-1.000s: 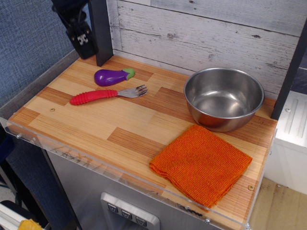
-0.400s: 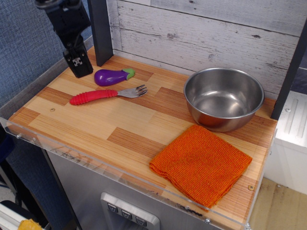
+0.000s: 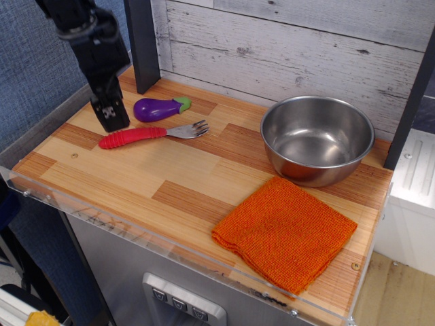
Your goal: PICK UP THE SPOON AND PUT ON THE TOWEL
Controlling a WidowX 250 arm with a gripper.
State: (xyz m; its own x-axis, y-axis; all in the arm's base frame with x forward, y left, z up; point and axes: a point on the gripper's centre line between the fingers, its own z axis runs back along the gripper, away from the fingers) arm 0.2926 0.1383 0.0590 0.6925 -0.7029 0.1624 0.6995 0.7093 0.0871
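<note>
The spoon (image 3: pixel 146 134) has a ribbed red handle and a silver tined head. It lies flat on the wooden counter at the back left, handle to the left. The orange knitted towel (image 3: pixel 285 233) lies folded near the front right corner. My black gripper (image 3: pixel 111 119) hangs low at the far left, just above and behind the red handle's left end. Its fingers look close together and hold nothing; it does not touch the spoon.
A purple toy eggplant (image 3: pixel 158 109) lies just behind the spoon. A steel bowl (image 3: pixel 317 138) stands at the back right, behind the towel. A dark post (image 3: pixel 141 44) rises at the back left. The counter's clear front rim (image 3: pixel 136 231) runs along the near edge.
My gripper has come down and forward from the upper left corner to just above the spoon's handle end. The spoon, towel, bowl and eggplant have not moved.
</note>
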